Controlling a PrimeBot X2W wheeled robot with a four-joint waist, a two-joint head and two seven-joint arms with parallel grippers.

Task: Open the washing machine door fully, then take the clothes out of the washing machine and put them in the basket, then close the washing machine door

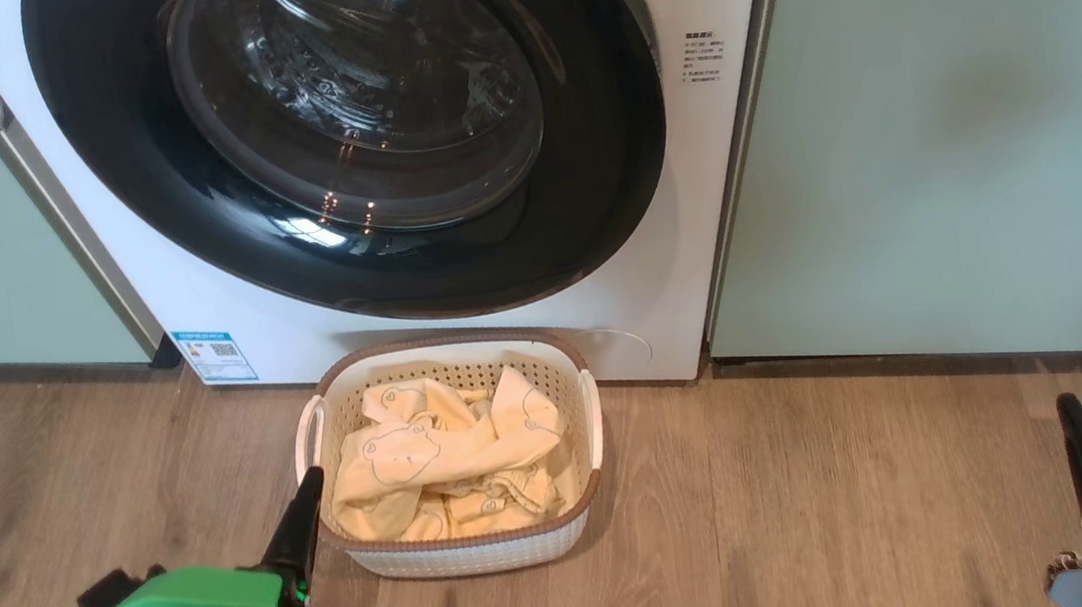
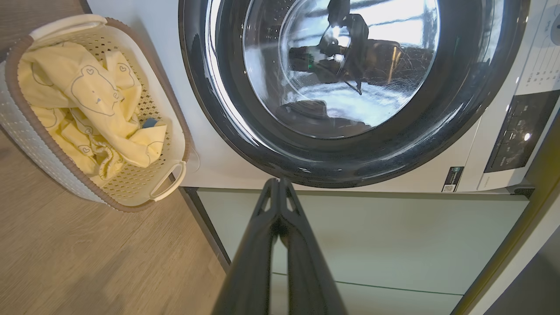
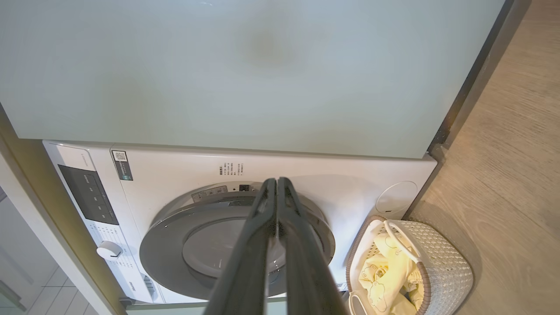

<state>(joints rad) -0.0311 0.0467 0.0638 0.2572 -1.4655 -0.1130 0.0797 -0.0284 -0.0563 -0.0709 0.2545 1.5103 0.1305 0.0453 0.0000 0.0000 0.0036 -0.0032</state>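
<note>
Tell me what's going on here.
A robot faces the washing machine. The clothes lie in the basket on the floor in front of it, and the door looks shut. The left gripper and right gripper are closed, empty and touching nothing, so the job looks about done.

No word or number is clear enough to read. The washing machine (image 1: 660,291) has a blue label sticker (image 1: 215,355) with a QR code low on its front. Higher on the right are small grey printed lines (image 1: 703,56), too small to read. A dark sticker (image 2: 453,178) with a QR code stands beside the control panel (image 2: 518,131), where the marks are blurred.
</note>
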